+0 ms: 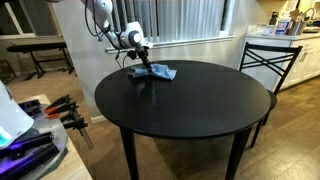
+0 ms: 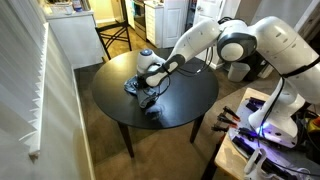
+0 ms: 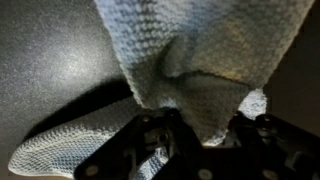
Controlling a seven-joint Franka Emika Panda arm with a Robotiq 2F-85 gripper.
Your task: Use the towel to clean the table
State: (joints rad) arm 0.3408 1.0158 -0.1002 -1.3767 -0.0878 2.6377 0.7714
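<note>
A blue-grey knitted towel [image 1: 158,72] lies bunched at the far edge of the round black table [image 1: 190,105]. It also shows in an exterior view [image 2: 138,84]. My gripper [image 1: 146,66] is down on the towel, its fingers closing around a fold of cloth. In the wrist view the towel [image 3: 200,60] fills most of the frame and a fold sits between the dark, closing fingers of the gripper [image 3: 205,132]. Part of the towel trails on the table at lower left [image 3: 60,145].
A black metal chair [image 1: 268,62] stands at the table's far side. A counter with items [image 1: 290,25] is behind it. My base and tool clutter [image 2: 265,120] sit beside the table. White cabinets [image 2: 160,18] stand beyond.
</note>
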